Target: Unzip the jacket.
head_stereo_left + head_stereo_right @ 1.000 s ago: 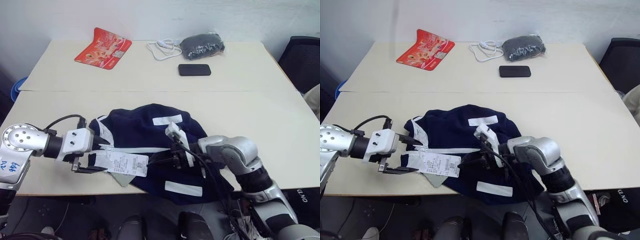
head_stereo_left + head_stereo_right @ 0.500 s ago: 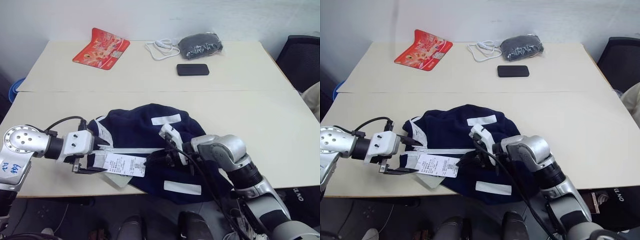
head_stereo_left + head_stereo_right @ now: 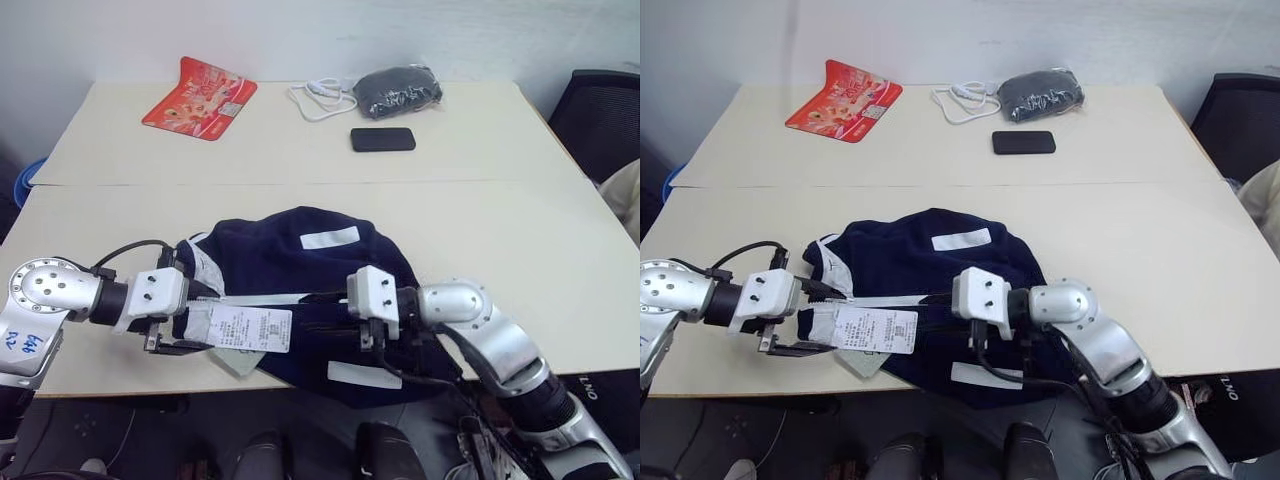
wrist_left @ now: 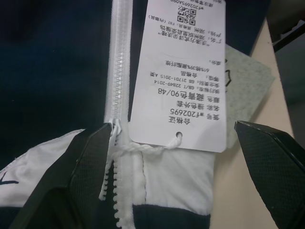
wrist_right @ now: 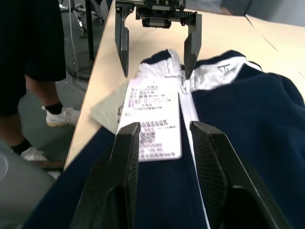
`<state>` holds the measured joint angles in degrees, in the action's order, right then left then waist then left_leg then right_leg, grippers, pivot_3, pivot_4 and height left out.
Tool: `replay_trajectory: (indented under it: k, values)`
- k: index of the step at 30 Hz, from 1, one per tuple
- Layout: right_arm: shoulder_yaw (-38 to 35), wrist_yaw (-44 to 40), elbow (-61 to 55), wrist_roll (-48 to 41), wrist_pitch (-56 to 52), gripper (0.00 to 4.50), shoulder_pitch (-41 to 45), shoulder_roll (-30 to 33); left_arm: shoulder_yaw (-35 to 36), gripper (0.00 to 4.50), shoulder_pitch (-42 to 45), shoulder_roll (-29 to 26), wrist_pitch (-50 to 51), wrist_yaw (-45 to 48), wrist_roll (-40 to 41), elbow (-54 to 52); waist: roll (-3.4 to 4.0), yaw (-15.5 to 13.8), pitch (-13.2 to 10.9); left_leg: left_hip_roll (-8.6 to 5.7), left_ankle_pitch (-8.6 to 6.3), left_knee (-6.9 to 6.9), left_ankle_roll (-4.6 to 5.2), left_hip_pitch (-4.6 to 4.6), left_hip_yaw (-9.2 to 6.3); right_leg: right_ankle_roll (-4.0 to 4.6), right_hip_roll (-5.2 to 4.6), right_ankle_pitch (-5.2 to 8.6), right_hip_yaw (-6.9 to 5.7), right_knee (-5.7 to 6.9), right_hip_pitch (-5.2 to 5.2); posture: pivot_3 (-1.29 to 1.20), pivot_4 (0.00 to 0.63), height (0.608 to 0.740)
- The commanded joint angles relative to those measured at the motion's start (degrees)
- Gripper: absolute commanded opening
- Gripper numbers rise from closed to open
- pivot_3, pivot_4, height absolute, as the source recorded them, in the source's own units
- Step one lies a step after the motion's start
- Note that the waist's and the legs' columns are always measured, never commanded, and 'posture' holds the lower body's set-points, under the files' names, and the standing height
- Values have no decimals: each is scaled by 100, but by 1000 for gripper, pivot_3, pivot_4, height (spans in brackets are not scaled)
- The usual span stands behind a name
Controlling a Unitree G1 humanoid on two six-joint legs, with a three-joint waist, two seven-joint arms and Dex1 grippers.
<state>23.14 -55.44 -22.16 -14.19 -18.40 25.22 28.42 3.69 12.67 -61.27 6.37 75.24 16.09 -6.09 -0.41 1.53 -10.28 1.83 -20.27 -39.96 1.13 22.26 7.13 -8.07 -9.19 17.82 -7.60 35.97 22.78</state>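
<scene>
The dark navy fabric jacket (image 3: 300,290) lies zipped on the bench's (image 3: 560,270) near edge. Left claw (image 3: 172,322) gapes around its collar; right claw (image 5: 162,157), half-open, holds nothing. The paper hang tag (image 4: 183,71) could get pinched instead of the zipper pull.

Looks like office or lab room. Two plain beige rectangular tables (image 3: 480,215) pushed together against bare white wall (image 3: 300,35). Black mesh office chair (image 3: 595,115) at far right. Black slab phone (image 3: 383,139), coiled white cable (image 3: 322,98) on far table. Person's legs (image 5: 28,71) standing alongside.
</scene>
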Motion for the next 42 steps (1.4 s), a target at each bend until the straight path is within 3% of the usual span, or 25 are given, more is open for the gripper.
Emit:
replay_trajectory:
  k: [1,7,9,13,20,31,37,42]
  values:
    - [26,-105,-71,119,188,1717,-56,101,207,4347,14,-126,-7,83,108,-92,0,-7,0,0,0,-2,0,0,-1,0,0,0,0,0,-1,0,150,740]
    - [389,35,710,1543,2991,1717,-205,298,220,4347,9,-149,4,132,113,-89,0,8,0,0,0,0,0,-2,-4,0,0,0,-1,-1,-2,0,150,740]
    - [408,155,944,1774,3449,1717,-227,257,235,4347,10,-157,18,138,118,-92,0,8,0,1,0,0,0,-2,-4,0,0,0,-1,-1,-2,0,150,740]
    - [470,650,1271,2329,4031,2592,-282,-29,430,4347,-41,-262,135,160,206,-102,0,15,0,3,0,0,0,-3,-5,0,1,0,-1,0,-2,0,150,740]
    - [788,1284,1977,3390,5471,2592,-233,-180,673,4347,-263,-399,255,248,294,-292,0,8,0,5,1,-1,-1,-5,-7,0,3,0,3,0,-2,0,150,740]
    - [954,2568,2973,5503,6266,2592,746,-323,588,4347,-98,-338,324,209,249,-284,0,30,0,12,3,-1,-6,-8,-9,4,10,2,5,2,-3,0,150,740]
    - [882,2553,2990,4912,6090,2592,778,-551,500,4347,39,-279,273,177,195,-171,0,24,0,17,6,-3,-10,-9,-9,4,14,2,5,3,-7,0,150,740]
    - [887,2528,2960,4511,6081,1452,765,-705,449,4347,47,-244,197,170,142,-104,0,27,0,19,6,-3,-10,-9,-10,4,17,2,4,3,-7,0,150,740]
